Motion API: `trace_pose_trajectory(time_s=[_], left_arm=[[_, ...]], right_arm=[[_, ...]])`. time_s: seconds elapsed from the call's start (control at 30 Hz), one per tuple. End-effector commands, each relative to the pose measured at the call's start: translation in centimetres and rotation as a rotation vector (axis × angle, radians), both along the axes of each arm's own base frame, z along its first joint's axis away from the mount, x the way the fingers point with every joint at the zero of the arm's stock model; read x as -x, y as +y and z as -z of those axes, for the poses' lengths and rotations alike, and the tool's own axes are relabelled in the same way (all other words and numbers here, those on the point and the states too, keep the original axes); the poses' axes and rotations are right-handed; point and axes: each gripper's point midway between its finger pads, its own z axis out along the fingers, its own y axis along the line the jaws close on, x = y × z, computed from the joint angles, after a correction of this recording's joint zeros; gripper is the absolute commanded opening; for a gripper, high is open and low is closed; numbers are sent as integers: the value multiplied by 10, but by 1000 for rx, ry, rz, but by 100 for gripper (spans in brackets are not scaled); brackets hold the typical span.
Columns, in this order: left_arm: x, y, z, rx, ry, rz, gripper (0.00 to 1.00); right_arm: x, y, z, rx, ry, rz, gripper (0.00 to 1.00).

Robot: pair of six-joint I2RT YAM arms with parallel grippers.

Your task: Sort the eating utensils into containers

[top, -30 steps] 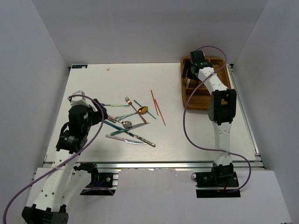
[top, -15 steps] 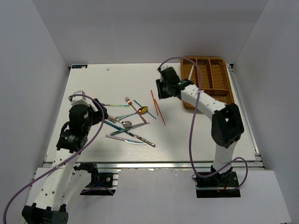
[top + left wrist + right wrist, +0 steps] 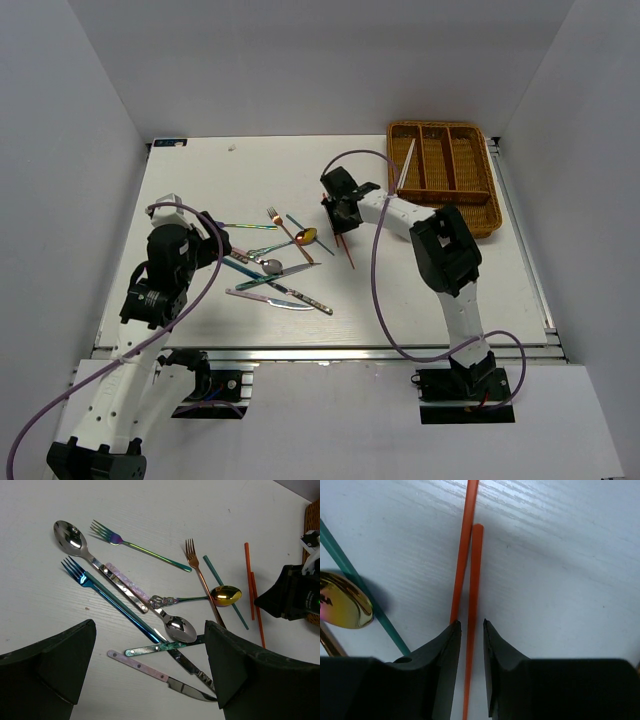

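The eating utensils lie in a loose heap [image 3: 275, 265] on the white table: a silver spoon [image 3: 70, 535], an iridescent fork [image 3: 142, 551], a blue fork [image 3: 102, 590], a copper fork [image 3: 200, 575], a gold spoon [image 3: 225, 595] and a pink-handled knife [image 3: 145, 667]. My left gripper [image 3: 150, 625] hovers wide open over this heap. Two red chopsticks [image 3: 345, 245] lie to its right. My right gripper [image 3: 469, 622] is down on them, jaws narrowed around one red chopstick [image 3: 476, 555] with slim gaps each side. The other red chopstick [image 3: 467, 520] runs under the left finger. The wicker tray's compartments are the containers.
A teal chopstick [image 3: 342, 560] lies just left of the right gripper, crossing beside the gold spoon [image 3: 342, 600]. A pale thin utensil [image 3: 404, 165] rests in the tray's left slot. White walls enclose the table on three sides.
The right arm swung from over the tray leftward and down onto the red chopsticks, and its jaws narrowed. The left arm stayed still.
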Motion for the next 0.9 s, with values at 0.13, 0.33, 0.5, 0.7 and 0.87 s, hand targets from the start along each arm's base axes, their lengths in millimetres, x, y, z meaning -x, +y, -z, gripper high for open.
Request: trace_pose_trajectory(time_s=[0.13,0.33,0.5,0.7,0.87], left_arm=[[1,-3,-4,5,-24,23,98],[0,-4,-5,5,-24,23,98],[1,-3,-5,4,-27,20,98],[1,-4,-4,5,-26,23,98],[1,-3,-5,4,-27,20,98]], right_arm=[[-20,4,-4,27,-46,-2,30],[-22,2,12,67,-19,1,19],[-17,-13,9,63,-15,70,0],[-42,-29,-68,-26,-191,188,0],[-102,-83,-142,-165,-328,350,0]])
